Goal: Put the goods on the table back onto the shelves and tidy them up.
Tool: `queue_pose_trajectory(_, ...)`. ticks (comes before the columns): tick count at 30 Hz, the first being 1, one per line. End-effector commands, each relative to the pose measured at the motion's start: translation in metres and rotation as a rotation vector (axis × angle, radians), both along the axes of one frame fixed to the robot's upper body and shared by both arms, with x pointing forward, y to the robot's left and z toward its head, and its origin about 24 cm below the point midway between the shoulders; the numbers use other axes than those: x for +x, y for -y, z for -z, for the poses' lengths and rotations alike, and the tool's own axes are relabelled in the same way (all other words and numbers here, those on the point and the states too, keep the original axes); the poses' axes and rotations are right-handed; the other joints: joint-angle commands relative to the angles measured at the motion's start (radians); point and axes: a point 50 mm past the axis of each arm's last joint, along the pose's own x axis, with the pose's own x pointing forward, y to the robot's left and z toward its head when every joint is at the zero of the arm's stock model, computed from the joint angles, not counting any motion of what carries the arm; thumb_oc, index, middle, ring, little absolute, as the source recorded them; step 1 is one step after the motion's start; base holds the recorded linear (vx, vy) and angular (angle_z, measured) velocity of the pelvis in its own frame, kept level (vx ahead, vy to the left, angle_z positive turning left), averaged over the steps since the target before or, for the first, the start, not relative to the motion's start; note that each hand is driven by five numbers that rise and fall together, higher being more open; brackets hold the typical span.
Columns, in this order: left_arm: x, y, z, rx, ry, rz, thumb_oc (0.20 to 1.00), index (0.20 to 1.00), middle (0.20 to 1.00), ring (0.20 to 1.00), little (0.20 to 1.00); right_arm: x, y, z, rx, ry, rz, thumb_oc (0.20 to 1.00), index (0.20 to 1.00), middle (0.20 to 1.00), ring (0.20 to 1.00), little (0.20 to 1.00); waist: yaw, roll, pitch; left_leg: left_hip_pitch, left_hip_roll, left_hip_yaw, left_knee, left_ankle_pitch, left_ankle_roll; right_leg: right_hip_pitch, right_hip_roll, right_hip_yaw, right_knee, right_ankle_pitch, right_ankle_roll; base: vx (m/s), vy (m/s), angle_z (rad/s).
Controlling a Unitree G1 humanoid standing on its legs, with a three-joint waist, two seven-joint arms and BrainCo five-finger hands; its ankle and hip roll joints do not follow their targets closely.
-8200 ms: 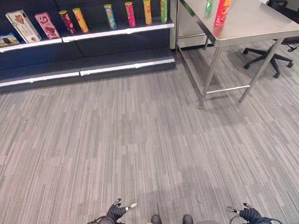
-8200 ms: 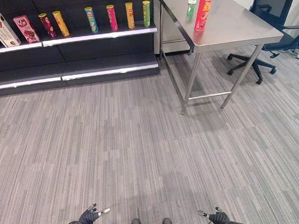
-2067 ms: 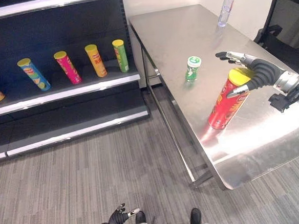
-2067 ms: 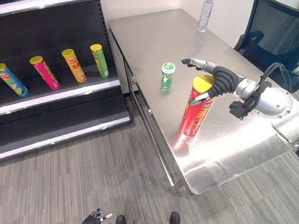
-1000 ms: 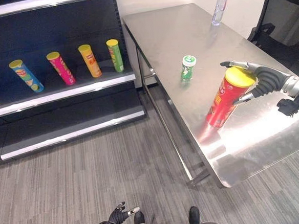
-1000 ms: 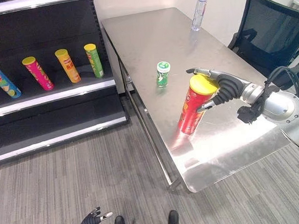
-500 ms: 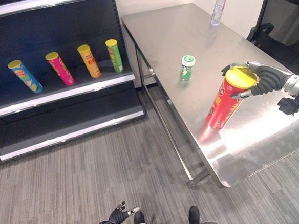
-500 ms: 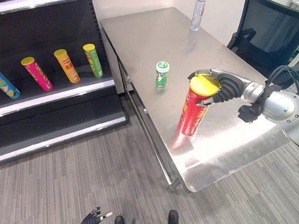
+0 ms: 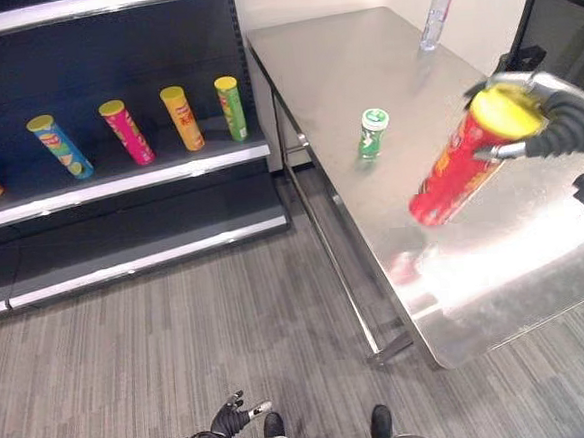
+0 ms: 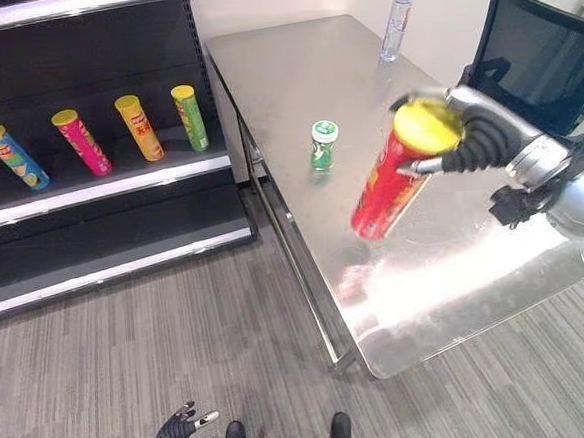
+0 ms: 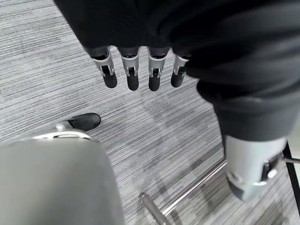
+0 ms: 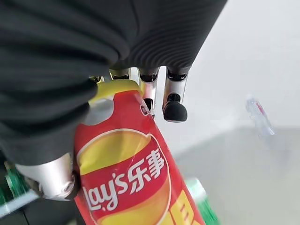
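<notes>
Right eye view: the tall red chip tube with a yellow lid (image 10: 397,177) hangs tilted above the steel table (image 10: 292,69), near its right edge, the right hand (image 10: 471,131) curled round its top. A small green canister (image 10: 323,144) stands near the table's left edge, a clear water bottle (image 10: 396,23) at the far right corner. Four tubes (image 10: 96,137) lean on the dark shelf (image 10: 119,186). The left hand (image 11: 136,70) hangs low, fingers relaxed.
</notes>
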Motion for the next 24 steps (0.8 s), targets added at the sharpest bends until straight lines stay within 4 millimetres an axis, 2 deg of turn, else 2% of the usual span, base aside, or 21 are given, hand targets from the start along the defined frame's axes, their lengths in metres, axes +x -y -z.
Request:
queue_pose_trajectory(1,0.026,-0.02,-0.014,0.065,0.102,-0.003,1.0,1.0,1.0,1.0,1.0,-0.021,-0.013,-0.032,0.098,0.256,-0.091,0.2,0.2,0.2,0.2,0.2,0.046,-0.027,-0.009,0.003,0.031,0.049,0.068,-0.051,-0.063,0.022,0.013,-0.04,0.162,-0.232,0.036,-0.02,-0.102,0.27)
queue_pose_trajectory(6,0.03,-0.022,-0.018,0.063,0.14,-0.035,1.0,1.0,1.0,1.0,1.0,-0.033,-0.015,-0.038,0.12,0.341,-0.107,0.2,0.2,0.2,0.2,0.2,0.057,-0.023,0.031,-0.063,0.027,-0.008,0.133,-0.047,-0.069,0.01,0.009,-0.055,0.185,-0.249,0.025,-0.07,-0.044,0.34)
queue_pose_trajectory(8,0.028,-0.021,-0.017,0.06,0.141,-0.033,1.0,1.0,1.0,1.0,1.0,-0.039,-0.014,-0.044,0.102,0.405,-0.09,0.2,0.2,0.2,0.2,0.2,0.05,-0.01,0.035,-0.099,0.057,0.009,0.134,-0.014,-0.094,0.001,-0.003,-0.096,0.189,-0.249,0.031,-0.08,0.136,0.74)
queue_pose_trajectory(9,0.025,-0.024,-0.017,0.065,0.141,-0.051,1.0,1.0,1.0,1.0,1.0,-0.042,-0.015,-0.047,0.082,0.434,-0.086,0.2,0.2,0.2,0.2,0.2,0.051,-0.002,0.041,-0.112,0.096,0.009,0.124,0.012,-0.113,-0.007,-0.021,-0.108,0.194,-0.245,0.039,-0.07,0.16,0.68)
queue_pose_trajectory(10,0.025,-0.024,-0.017,0.065,0.141,-0.051,1.0,1.0,1.0,1.0,1.0,-0.042,-0.015,-0.046,0.082,0.435,-0.085,0.2,0.2,0.2,0.2,0.2,0.047,-0.002,0.04,-0.114,0.097,0.004,0.122,0.014,-0.115,-0.008,-0.02,-0.112,0.197,-0.248,0.039,-0.11,0.314,0.6)
queue_pose_trajectory(11,0.023,-0.028,-0.018,0.072,0.149,-0.081,1.0,1.0,1.0,1.0,1.0,-0.044,-0.015,-0.049,0.052,0.46,-0.069,0.2,0.2,0.2,0.2,0.2,0.041,-0.001,0.041,-0.121,0.156,-0.002,0.116,0.036,-0.135,-0.023,-0.059,-0.128,0.198,-0.241,0.054,-0.08,0.291,0.52)
queue_pose_trajectory(14,0.022,-0.033,-0.019,0.089,0.158,-0.117,1.0,1.0,1.0,1.0,1.0,-0.045,-0.014,-0.05,0.015,0.482,-0.037,0.2,0.2,0.2,0.2,0.2,0.032,-0.006,0.031,-0.101,0.236,-0.019,0.107,0.067,-0.153,-0.04,-0.12,-0.141,0.195,-0.223,0.084,-0.07,0.355,0.28)
queue_pose_trajectory(15,0.021,-0.033,-0.019,0.088,0.158,-0.117,1.0,1.0,1.0,1.0,1.0,-0.045,-0.014,-0.05,0.014,0.483,-0.037,0.2,0.2,0.2,0.2,0.2,0.031,-0.006,0.03,-0.101,0.235,-0.019,0.107,0.067,-0.153,-0.04,-0.121,-0.142,0.196,-0.224,0.085,-0.05,0.471,0.17)
queue_pose_trajectory(16,0.022,-0.035,-0.02,0.102,0.165,-0.124,1.0,1.0,1.0,1.0,1.0,-0.045,-0.014,-0.05,-0.003,0.481,-0.032,0.2,0.2,0.2,0.2,0.2,0.023,-0.008,0.024,-0.097,0.259,-0.041,0.109,0.098,-0.153,-0.05,-0.158,-0.132,0.195,-0.209,0.106,-0.05,0.489,0.22)
queue_pose_trajectory(17,0.023,-0.036,-0.021,0.105,0.172,-0.121,1.0,1.0,1.0,1.0,1.0,-0.046,-0.014,-0.051,-0.015,0.483,-0.03,0.2,0.2,0.2,0.2,0.2,0.018,-0.009,0.021,-0.098,0.266,-0.055,0.114,0.109,-0.153,-0.055,-0.176,-0.127,0.194,-0.197,0.111,-0.05,0.488,0.25)
queue_pose_trajectory(18,0.023,-0.036,-0.021,0.105,0.172,-0.121,1.0,1.0,1.0,1.0,1.0,-0.046,-0.014,-0.051,-0.015,0.483,-0.03,0.2,0.2,0.2,0.2,0.2,0.018,-0.009,0.02,-0.099,0.266,-0.055,0.114,0.109,-0.153,-0.055,-0.176,-0.127,0.194,-0.197,0.111,-0.07,0.52,0.16)
queue_pose_trajectory(19,0.031,-0.039,-0.025,0.12,0.197,-0.099,1.0,1.0,1.0,1.0,1.0,-0.046,-0.016,-0.052,-0.038,0.483,-0.035,0.2,0.2,0.2,0.2,0.2,0.008,-0.012,0.018,-0.101,0.281,-0.058,0.142,0.092,-0.153,-0.065,-0.214,-0.117,0.189,-0.169,0.111,-0.05,0.353,0.02)
queue_pose_trajectory(20,0.031,-0.039,-0.025,0.12,0.197,-0.1,1.0,1.0,1.0,1.0,1.0,-0.046,-0.016,-0.052,-0.038,0.483,-0.036,0.2,0.2,0.2,0.2,0.2,0.009,-0.012,0.018,-0.103,0.281,-0.057,0.15,0.086,-0.153,-0.066,-0.215,-0.115,0.188,-0.168,0.111,-0.11,0.711,0.16)
queue_pose_trajectory(21,0.042,-0.04,-0.031,0.146,0.22,-0.04,1.0,1.0,1.0,1.0,1.0,-0.043,-0.016,-0.054,-0.042,0.481,-0.027,0.2,0.2,0.2,0.2,0.2,0.003,-0.02,0.015,-0.113,0.285,-0.012,0.207,-0.002,-0.153,-0.064,-0.255,-0.112,0.151,-0.113,0.111,-0.12,0.515,0.13)
queue_pose_trajectory(22,0.046,-0.046,-0.034,0.176,0.225,-0.009,1.0,1.0,1.0,1.0,1.0,-0.04,-0.016,-0.052,-0.041,0.473,-0.023,0.2,0.2,0.2,0.2,0.2,0.0,-0.023,0.017,-0.112,0.28,0.012,0.221,-0.046,-0.153,-0.073,-0.276,-0.108,0.131,-0.073,0.111,-0.17,0.615,0.16)
queue_pose_trajectory(24,0.05,-0.057,-0.04,0.202,0.237,-0.04,1.0,1.0,1.0,1.0,1.0,-0.035,-0.029,-0.048,-0.037,0.464,-0.073,0.2,0.2,0.2,0.2,0.2,0.015,-0.04,0.043,-0.102,0.264,0.048,0.242,-0.097,-0.153,-0.123,-0.298,-0.1,0.112,0.016,0.111,-0.2,0.346,-0.22)
